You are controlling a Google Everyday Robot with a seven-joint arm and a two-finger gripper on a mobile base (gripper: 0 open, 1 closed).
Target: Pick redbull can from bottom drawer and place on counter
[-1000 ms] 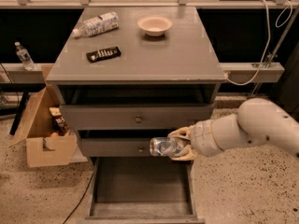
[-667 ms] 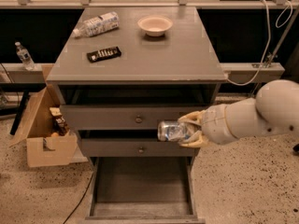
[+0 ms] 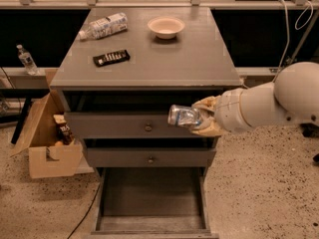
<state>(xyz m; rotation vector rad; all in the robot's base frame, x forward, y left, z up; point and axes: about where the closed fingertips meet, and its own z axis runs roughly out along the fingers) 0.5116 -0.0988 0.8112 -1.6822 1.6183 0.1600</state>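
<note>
My gripper [image 3: 202, 117] is shut on the redbull can [image 3: 182, 116], a small shiny silver can held sideways in front of the upper drawer, just below the counter's front edge at the right. The counter [image 3: 169, 59] is the flat grey top of the cabinet. The bottom drawer [image 3: 150, 198] is pulled open below and its grey floor shows nothing in it. My white arm comes in from the right.
On the counter lie a clear plastic bottle with a white label [image 3: 104, 26], a black bar packet [image 3: 111, 58] and a pale bowl [image 3: 166, 27]. A cardboard box [image 3: 47, 133] stands on the floor left of the cabinet. A small bottle [image 3: 26, 59] stands on a ledge at far left.
My gripper has risen with the can from the level of the middle drawer to the level of the upper drawer, near the counter's edge.
</note>
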